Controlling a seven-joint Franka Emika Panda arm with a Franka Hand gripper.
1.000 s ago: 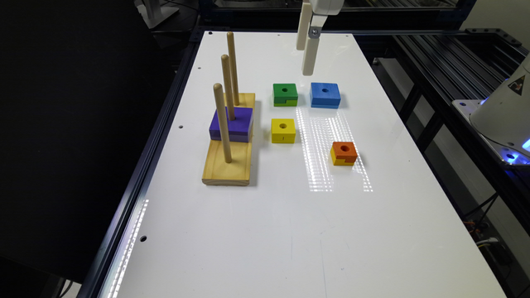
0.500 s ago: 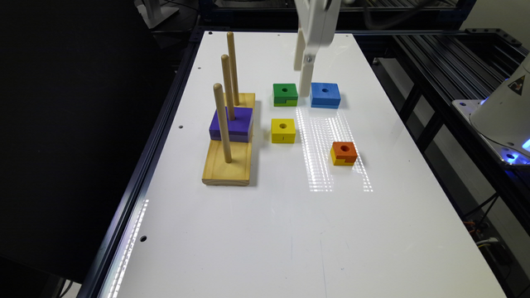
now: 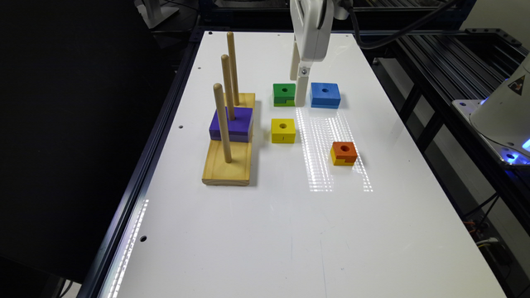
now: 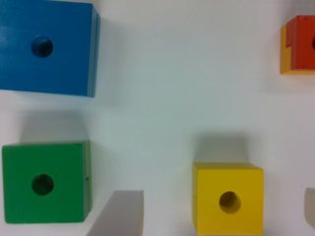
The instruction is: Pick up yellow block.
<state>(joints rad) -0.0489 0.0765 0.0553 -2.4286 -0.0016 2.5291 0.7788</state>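
The yellow block [image 3: 283, 130] [image 4: 228, 199] lies flat on the white table [image 3: 290, 231], its round hole facing up, just right of the wooden peg base in the exterior view. My gripper [image 3: 299, 94] hangs above the blocks, clear of the yellow block. In the wrist view two pale fingertips [image 4: 120, 214] stand far apart at the frame edge, with the yellow block between them lower down. The gripper is open and holds nothing.
A wooden base [image 3: 227, 161] with three upright pegs carries a purple block [image 3: 231, 124] at the exterior view's left. An orange-topped block [image 3: 344, 153] [image 4: 298, 44] with a yellow lower half sits to the right of the yellow block. Dark rails run along both table sides.
The gripper has come down from high over the table's far end and moved nearer, so that it now hangs above the blocks. No block has moved.
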